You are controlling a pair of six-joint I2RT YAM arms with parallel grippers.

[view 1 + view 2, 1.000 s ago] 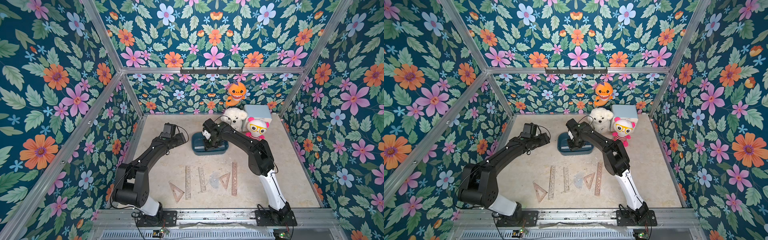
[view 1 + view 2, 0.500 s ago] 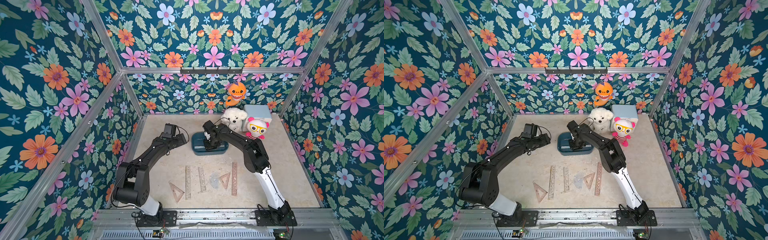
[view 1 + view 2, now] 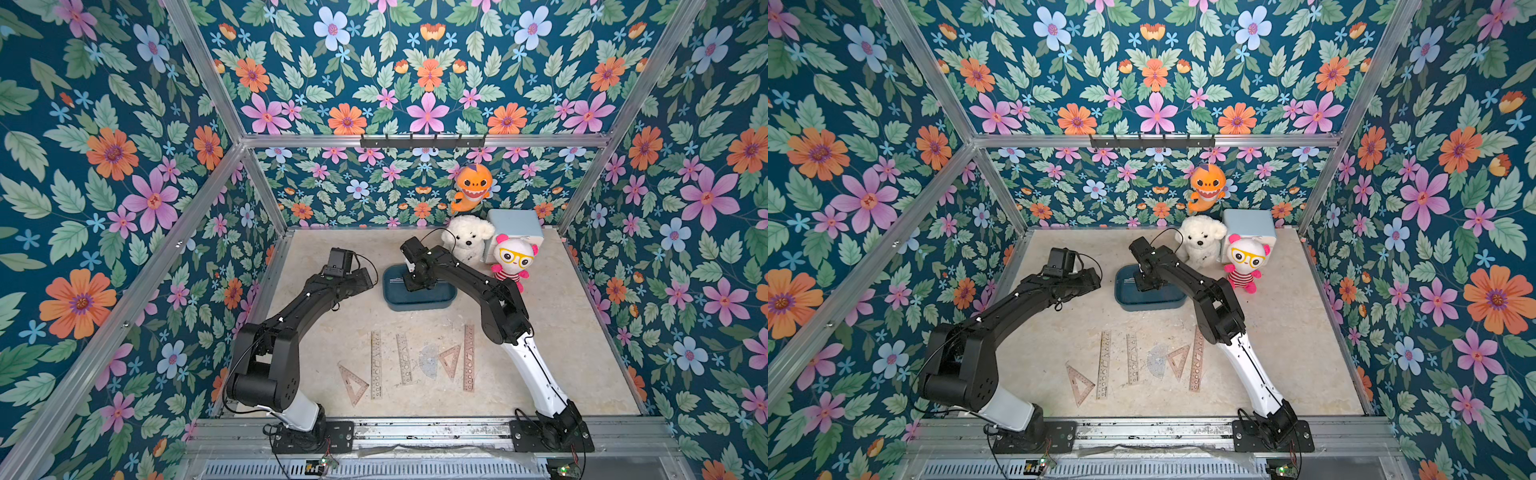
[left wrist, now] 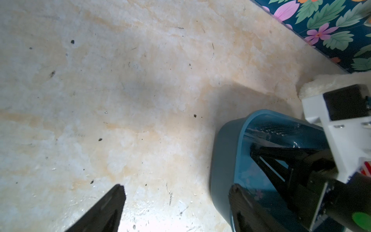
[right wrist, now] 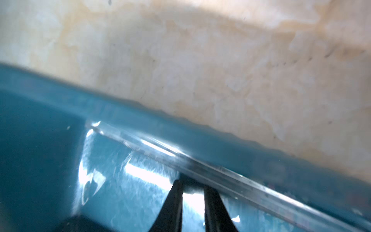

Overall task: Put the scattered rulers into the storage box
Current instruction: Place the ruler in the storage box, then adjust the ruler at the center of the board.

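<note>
The dark teal storage box (image 3: 415, 305) (image 3: 1150, 305) stands mid-table at the back. My right gripper (image 3: 415, 282) (image 5: 192, 183) reaches down inside it. Its jaws stand a narrow gap apart, with only the shiny box floor between them. A clear ruler (image 5: 200, 166) lies in the box along its wall, just past the fingertips. Several other rulers lie in a row on the near table: a set square (image 3: 353, 384), a long ruler (image 3: 376, 363), a shorter ruler (image 3: 404, 359), a protractor (image 3: 428, 361), another set square (image 3: 451, 359) and a long ruler (image 3: 468, 357). My left gripper (image 4: 176, 187) hovers open and empty left of the storage box (image 4: 222, 160).
A white plush dog (image 3: 467, 241), a pink doll with yellow glasses (image 3: 513, 259) and a pale blue cube box (image 3: 515, 226) crowd the back right corner. An orange plush (image 3: 473, 185) hangs on the back wall. Floral walls close in three sides.
My right arm's elbow has shifted slightly while its gripper stays low inside the storage box. The left arm and the rulers on the table have not moved.
</note>
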